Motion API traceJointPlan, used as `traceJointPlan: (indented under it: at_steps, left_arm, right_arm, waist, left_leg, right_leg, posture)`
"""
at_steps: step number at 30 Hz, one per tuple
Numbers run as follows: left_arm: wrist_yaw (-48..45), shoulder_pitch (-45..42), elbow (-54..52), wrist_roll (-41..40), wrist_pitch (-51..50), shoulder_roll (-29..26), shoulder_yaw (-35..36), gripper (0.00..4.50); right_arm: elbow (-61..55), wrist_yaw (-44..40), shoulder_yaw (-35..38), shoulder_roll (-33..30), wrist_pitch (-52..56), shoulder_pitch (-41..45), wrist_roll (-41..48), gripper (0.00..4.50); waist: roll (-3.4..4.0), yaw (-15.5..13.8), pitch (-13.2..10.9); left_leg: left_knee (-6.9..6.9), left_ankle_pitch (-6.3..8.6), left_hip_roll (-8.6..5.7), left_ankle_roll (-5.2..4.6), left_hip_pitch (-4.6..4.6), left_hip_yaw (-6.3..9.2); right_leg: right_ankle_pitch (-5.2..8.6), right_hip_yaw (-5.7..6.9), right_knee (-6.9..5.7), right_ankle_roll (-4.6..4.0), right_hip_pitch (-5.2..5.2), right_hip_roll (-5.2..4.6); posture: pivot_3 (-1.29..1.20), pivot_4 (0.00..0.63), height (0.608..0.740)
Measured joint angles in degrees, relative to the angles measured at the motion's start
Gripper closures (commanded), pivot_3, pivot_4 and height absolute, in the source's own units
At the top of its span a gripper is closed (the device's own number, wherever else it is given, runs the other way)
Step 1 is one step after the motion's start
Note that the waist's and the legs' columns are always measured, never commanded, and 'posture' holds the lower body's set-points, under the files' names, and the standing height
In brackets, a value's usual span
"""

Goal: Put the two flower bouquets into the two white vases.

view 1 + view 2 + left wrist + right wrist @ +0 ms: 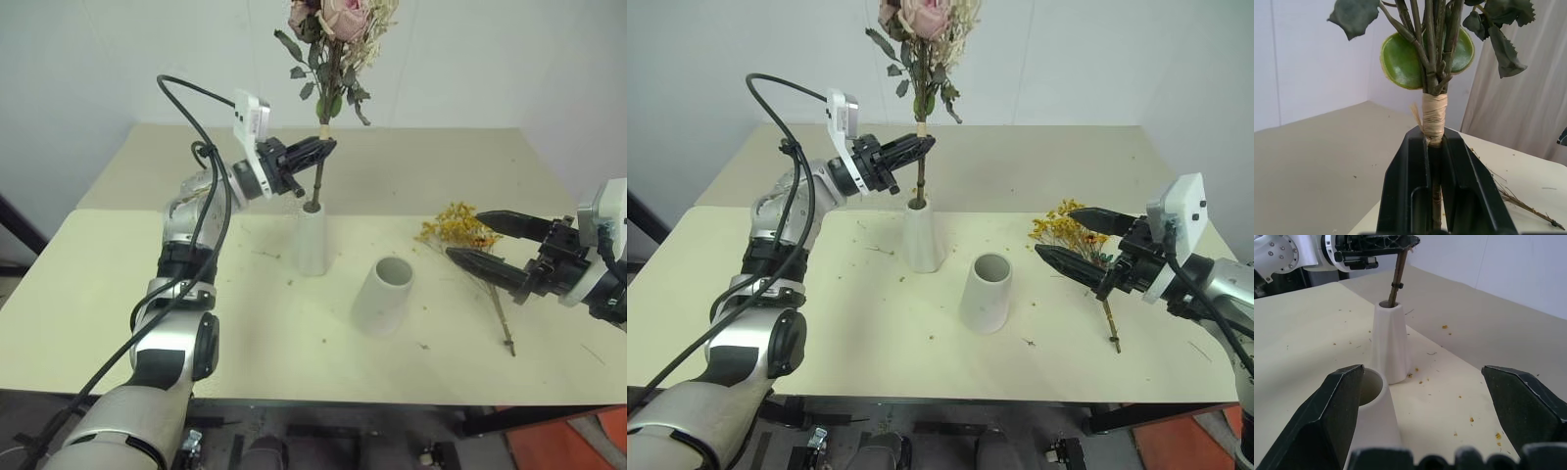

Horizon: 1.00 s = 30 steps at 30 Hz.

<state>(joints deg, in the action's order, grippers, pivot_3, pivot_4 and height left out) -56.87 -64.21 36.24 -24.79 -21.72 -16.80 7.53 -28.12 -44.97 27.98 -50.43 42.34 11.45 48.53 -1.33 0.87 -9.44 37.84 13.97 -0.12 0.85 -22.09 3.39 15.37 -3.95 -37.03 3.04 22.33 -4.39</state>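
Rose bouquet [333,39] stood upright over the tall slim vase [312,240], its bound stems already entering the narrow mouth; the left gripper [318,149] was clamped shut on the stems just below the raffia binding [1433,120], well above the rim. The chief risk, as I judged it, lay in that narrow mouth; a sideways drag on the stems while they sat only partly inside could have tipped so slender a vase, and letting go too soon might have left the top-heavy heads to lean and pull it over. The shorter, broad-mouthed vase [384,294] stood just beside and in front of the tall one, so a fall could have knocked it too. The right gripper [1076,240] hovered with its fingers spread wide and empty over the table [118,284], close to the yellow spray [458,227], which lay flat with its thin stem trailing toward the near edge; a careless close there could have crushed or shed the tiny blossoms; crumbs already dotted the tabletop. The roses looked dusty pink and dried, with dark green leaves and pale sprigs; the stems were brown and woody.
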Motion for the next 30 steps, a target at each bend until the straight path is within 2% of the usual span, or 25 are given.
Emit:
traceJointPlan:
  at_steps: [20, 30]
  left_arm:
    - [2.5, 9.1, -11.7, -0.1, -3.7, 0.1, -0.5, 4.43]
    - [3.9, 11.2, -13.9, -0.1, -4.9, 0.0, -0.9, 4.43]
  right_arm:
    - [0.5, -0.2, -0.2, 0.0, -0.6, 0.3, 0.0, 0.0]
    - [0.5, -0.1, -0.3, 0.0, -0.7, 0.3, 0.0, 0.0]
  waist:
    - [0.0, 0.0, 0.0]
    - [0.0, 0.0, 0.0]
  left_leg:
    - [0.0, 0.0, 0.01, 0.0, 0.01, 0.0]
    - [0.0, 0.0, 0.0, 0.0, 0.01, 0.0]
  right_leg:
    - [0.0, 0.0, 0.0, 0.0, -0.01, 0.0]
    - [0.0, -0.01, 0.01, 0.0, -0.01, 0.0]
  posture:
    - [0.0, 0.15, 0.74]
    - [0.0, 0.15, 0.74]
